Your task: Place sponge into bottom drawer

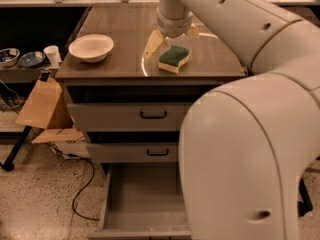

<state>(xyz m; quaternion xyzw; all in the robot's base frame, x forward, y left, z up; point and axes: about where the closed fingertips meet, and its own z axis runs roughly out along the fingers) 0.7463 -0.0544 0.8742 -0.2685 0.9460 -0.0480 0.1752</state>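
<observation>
Nearest, at 6 o'clock, the bottom drawer (142, 204) stands pulled out, with the robot's pale arm (250, 134) bulking at 4 o'clock. Above it sit two shallower drawers (130, 116) with dark handles. On the bench (125, 29) beyond, the sponge (174, 58) lies green side up near the front edge. The claw (171, 43) hangs just over it, spread wide, one finger just beside the sponge at its 10 o'clock. A white bowl (91, 47) rests well apart at the sponge's 9 o'clock.

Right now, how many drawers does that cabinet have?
3: top drawer under the tabletop, middle drawer below it, bottom drawer pulled out lowest; the arm hides their right ends. The gripper is by the sponge.
</observation>
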